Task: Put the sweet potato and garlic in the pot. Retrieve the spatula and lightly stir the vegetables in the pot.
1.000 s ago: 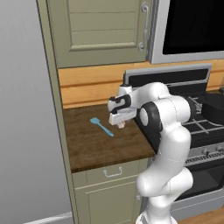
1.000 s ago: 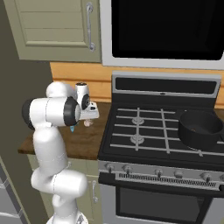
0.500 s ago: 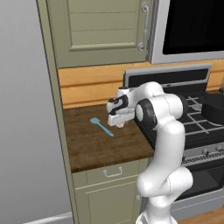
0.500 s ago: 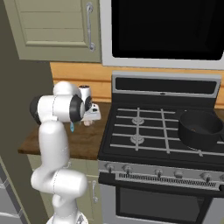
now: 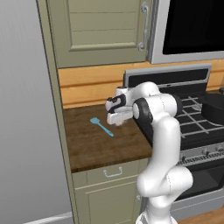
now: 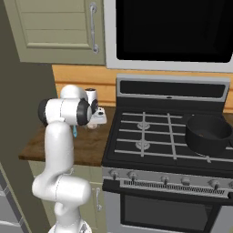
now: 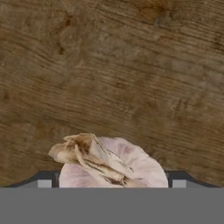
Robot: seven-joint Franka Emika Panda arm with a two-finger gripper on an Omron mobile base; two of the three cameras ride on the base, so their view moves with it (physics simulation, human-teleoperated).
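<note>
The garlic (image 7: pixel 113 166), a pinkish-white bulb with a dry papery top, sits between my two finger tips and touches both. My gripper (image 5: pixel 117 119) hangs just over the wooden counter (image 5: pixel 96 146), right beside the stove's left edge, and is shut on the bulb. The light blue spatula (image 5: pixel 101 126) lies flat on the counter a little to the gripper's left. The black pot (image 6: pixel 208 134) stands on the stove's right front burner, far from the gripper. Its inside is dark, and the sweet potato is hidden from me.
A black gas stove (image 6: pixel 154 136) with grates fills the space right of the counter. A wooden backsplash (image 5: pixel 87 87) and a green wall cabinet (image 5: pixel 100 30) rise behind. A tall grey panel (image 5: pixel 26 131) bounds the counter on the left.
The arm's elbow and shoulder have swung while the gripper stayed over the same counter spot, sinking slightly. The spatula and pot have not moved.
</note>
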